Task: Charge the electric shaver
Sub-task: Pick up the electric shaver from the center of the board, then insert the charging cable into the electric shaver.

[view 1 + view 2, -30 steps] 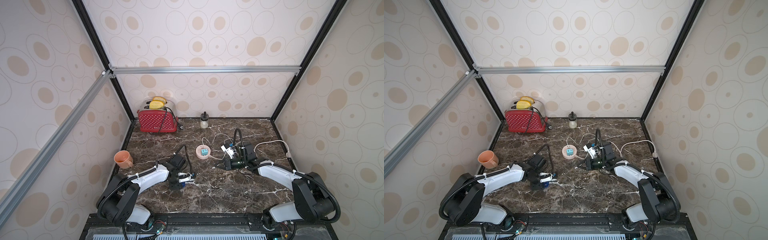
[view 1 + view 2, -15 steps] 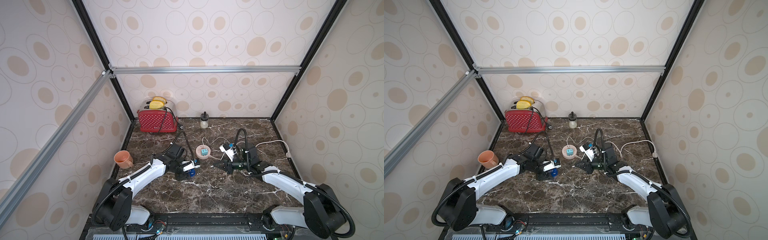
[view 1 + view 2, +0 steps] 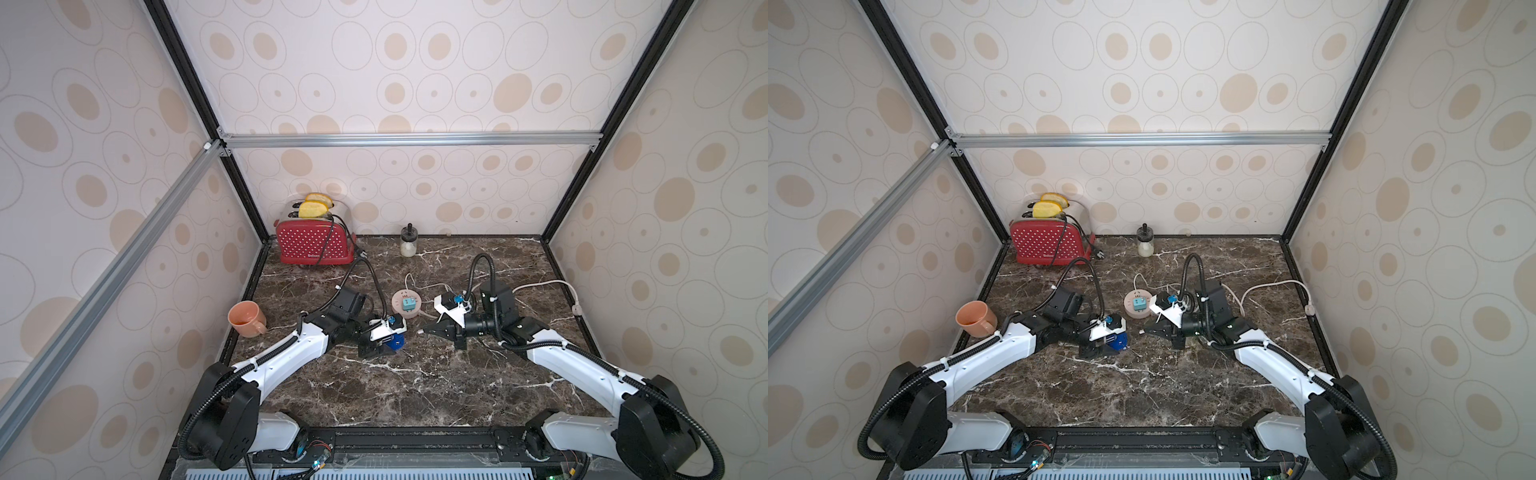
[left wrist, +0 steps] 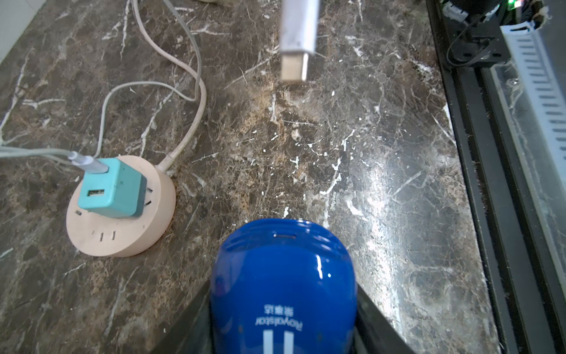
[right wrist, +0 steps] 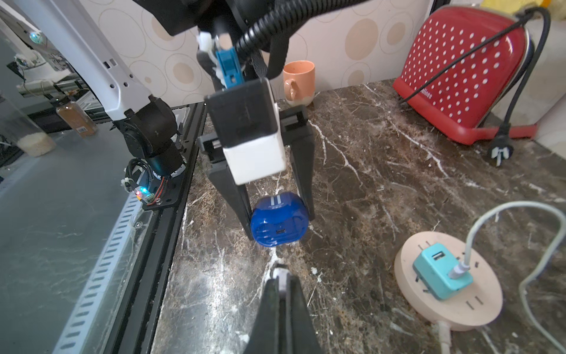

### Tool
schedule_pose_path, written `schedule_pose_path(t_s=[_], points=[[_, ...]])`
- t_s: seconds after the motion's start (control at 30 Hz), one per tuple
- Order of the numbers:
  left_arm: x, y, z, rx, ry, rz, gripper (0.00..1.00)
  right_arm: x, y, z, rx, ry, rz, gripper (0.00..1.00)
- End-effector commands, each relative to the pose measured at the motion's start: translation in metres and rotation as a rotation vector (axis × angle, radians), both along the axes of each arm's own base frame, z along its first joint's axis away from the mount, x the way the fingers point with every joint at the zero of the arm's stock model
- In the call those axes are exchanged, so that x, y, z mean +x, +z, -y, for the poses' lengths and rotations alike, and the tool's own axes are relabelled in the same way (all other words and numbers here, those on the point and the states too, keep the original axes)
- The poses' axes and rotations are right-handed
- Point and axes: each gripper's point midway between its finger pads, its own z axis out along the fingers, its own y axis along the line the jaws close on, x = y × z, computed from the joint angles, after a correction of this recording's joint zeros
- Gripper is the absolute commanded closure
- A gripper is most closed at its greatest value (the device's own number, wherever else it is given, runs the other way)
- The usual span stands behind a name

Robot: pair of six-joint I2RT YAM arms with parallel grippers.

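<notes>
The left gripper (image 5: 278, 216), clamped on the electric shaver (image 3: 395, 341), has carried it to 6 o'clock of the socket hub (image 3: 397, 310); the right gripper (image 5: 280, 275), pinched shut on the charging plug (image 4: 295, 66), now aims in from 3 o'clock, so insertion looks next

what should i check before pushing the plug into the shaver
1. shaver clamped between the left jaws: ok
2. charging port faces the plug, uncovered: ok
3. plug pinched in the shut right jaws: ok
4. plug level with the port: cannot tell; a gap separates them
5. cable seated in the teal adapter, adapter in the round socket hub: ok
6. hub has power: cannot tell
</notes>
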Motion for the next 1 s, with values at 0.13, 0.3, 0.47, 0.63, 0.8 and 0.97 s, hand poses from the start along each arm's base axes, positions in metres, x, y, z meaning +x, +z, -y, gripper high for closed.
schedule_pose_path(t_s=[0.13, 0.3, 0.47, 0.63, 0.8, 0.97], points=[[0.010, 0.019, 0.009, -0.066, -0.095, 0.194, 1.00, 0.002, 0.018, -0.011, 0.025, 0.016, 0.094, 1.00], [0.013, 0.021, 0.012, -0.075, -0.110, 0.217, 1.00, 0.000, 0.014, -0.014, 0.001, 0.022, 0.118, 1.00], [0.011, 0.031, 0.014, -0.100, -0.124, 0.243, 1.00, 0.001, 0.015, -0.015, -0.003, 0.022, 0.106, 1.00], [0.003, 0.039, 0.016, -0.127, -0.154, 0.214, 1.00, -0.003, 0.018, -0.015, 0.006, 0.035, 0.185, 1.00], [0.000, 0.037, 0.016, -0.120, -0.170, 0.203, 1.00, -0.004, 0.018, -0.014, -0.034, 0.051, 0.246, 1.00], [0.001, 0.041, 0.019, -0.143, -0.172, 0.191, 1.00, -0.014, 0.025, -0.016, -0.010, 0.081, 0.304, 1.00]])
